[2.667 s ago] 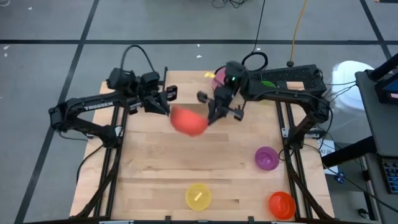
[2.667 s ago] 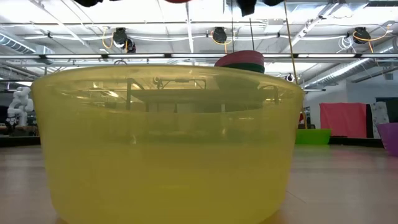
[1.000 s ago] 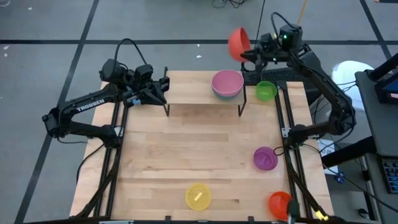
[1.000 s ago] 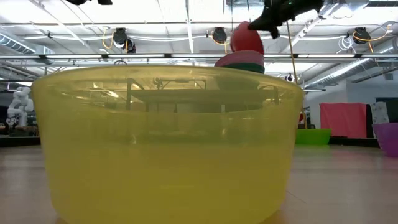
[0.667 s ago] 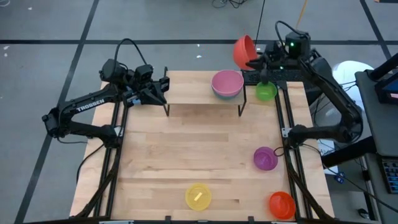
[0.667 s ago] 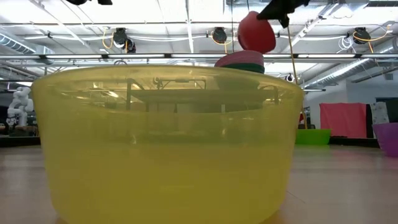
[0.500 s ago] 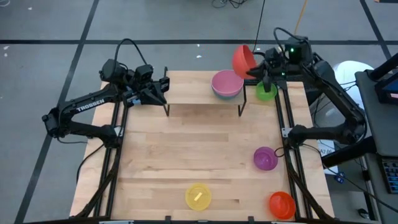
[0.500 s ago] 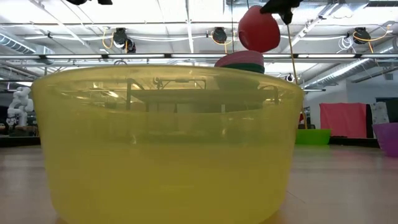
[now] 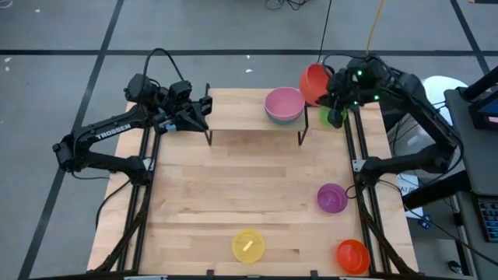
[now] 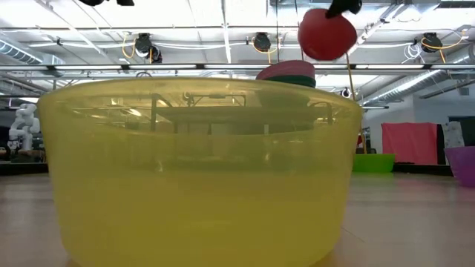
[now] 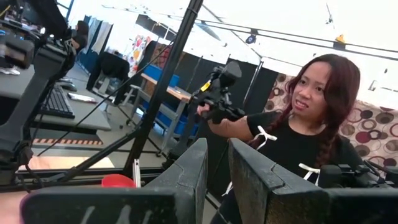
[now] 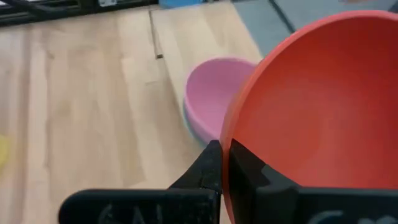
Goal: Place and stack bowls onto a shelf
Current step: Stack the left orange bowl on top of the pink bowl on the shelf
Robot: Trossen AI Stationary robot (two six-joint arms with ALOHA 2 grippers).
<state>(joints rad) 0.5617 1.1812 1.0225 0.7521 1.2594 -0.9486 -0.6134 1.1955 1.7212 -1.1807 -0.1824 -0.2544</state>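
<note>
Bowls lie scattered: the red bowl [image 9: 313,82] hangs tilted in the air by the shelf's [image 9: 233,118] right end, its rim pinched by the right hand [image 9: 333,87]. On the shelf sits the pink bowl [image 9: 284,103], nested atop another bowl, empty inside. A green bowl [image 9: 336,117] lies partly hidden under the right arm. On the table [image 9: 233,187] stand the purple bowl [image 9: 333,198], orange bowl [image 9: 352,255] and yellow bowl [image 9: 248,245], each apart. The left hand [image 9: 204,113] waits at the shelf's left end, fingers [image 11: 186,177] slightly parted, holding nothing.
</note>
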